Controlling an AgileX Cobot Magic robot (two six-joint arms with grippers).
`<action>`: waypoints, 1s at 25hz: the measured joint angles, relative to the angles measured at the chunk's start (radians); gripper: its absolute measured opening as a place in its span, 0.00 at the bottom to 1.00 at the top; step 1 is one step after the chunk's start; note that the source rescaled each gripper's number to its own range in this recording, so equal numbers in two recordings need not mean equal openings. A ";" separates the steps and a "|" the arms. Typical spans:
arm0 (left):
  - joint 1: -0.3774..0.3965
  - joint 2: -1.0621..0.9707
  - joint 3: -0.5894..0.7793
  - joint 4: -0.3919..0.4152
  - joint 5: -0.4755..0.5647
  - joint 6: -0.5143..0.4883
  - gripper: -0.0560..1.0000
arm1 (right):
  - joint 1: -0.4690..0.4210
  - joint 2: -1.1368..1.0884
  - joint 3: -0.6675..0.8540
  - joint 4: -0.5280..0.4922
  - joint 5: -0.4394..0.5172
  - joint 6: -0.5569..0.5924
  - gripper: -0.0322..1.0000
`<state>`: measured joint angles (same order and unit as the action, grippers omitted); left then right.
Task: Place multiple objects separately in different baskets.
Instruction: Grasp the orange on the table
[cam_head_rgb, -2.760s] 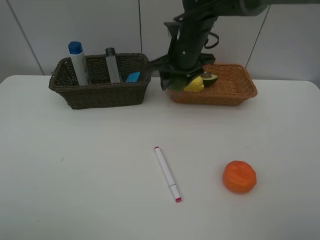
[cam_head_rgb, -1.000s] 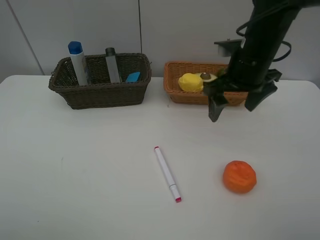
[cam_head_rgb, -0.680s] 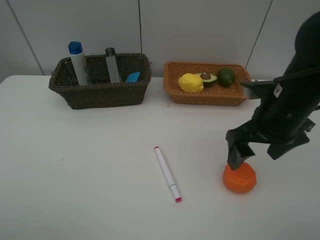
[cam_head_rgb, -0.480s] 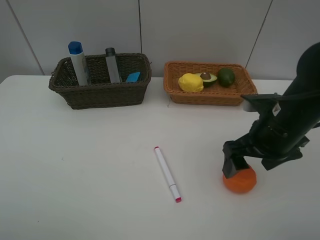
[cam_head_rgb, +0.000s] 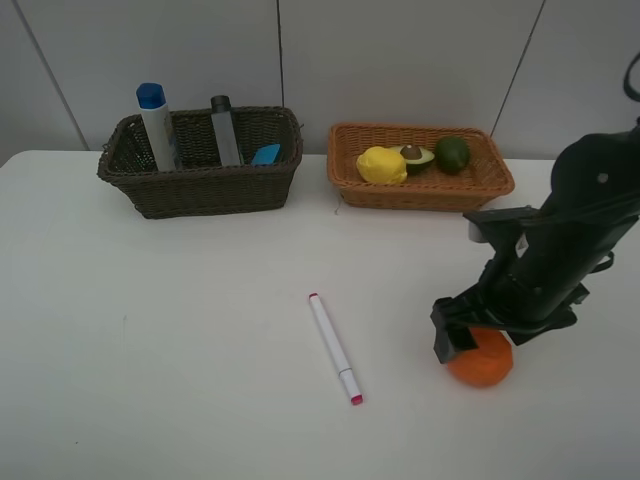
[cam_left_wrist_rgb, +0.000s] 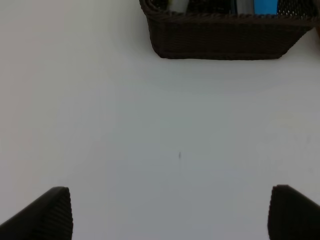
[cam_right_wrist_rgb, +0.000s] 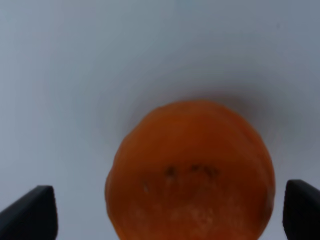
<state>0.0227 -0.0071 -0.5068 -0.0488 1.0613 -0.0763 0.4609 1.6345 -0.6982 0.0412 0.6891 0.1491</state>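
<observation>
My right gripper (cam_right_wrist_rgb: 170, 212) stands wide open astride the orange (cam_right_wrist_rgb: 191, 172) at lower right, apparently without contact; my left gripper (cam_left_wrist_rgb: 170, 212) is open, empty.

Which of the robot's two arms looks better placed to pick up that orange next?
The right one. Its open hand already sits around the orange, a finger either side. The left hand is also open but looks at bare table near the dark brown basket.
</observation>
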 joint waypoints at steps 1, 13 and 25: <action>0.000 0.000 0.000 0.000 0.000 0.000 1.00 | 0.000 0.012 0.000 -0.001 -0.010 0.000 0.99; 0.000 0.000 0.000 0.000 0.000 0.000 1.00 | 0.000 0.143 -0.001 -0.012 -0.056 0.000 0.99; 0.000 0.000 0.000 0.000 0.000 0.000 1.00 | 0.000 0.169 -0.010 -0.041 -0.032 0.001 0.74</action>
<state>0.0227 -0.0071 -0.5068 -0.0488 1.0613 -0.0763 0.4609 1.8032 -0.7077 0.0000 0.6568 0.1500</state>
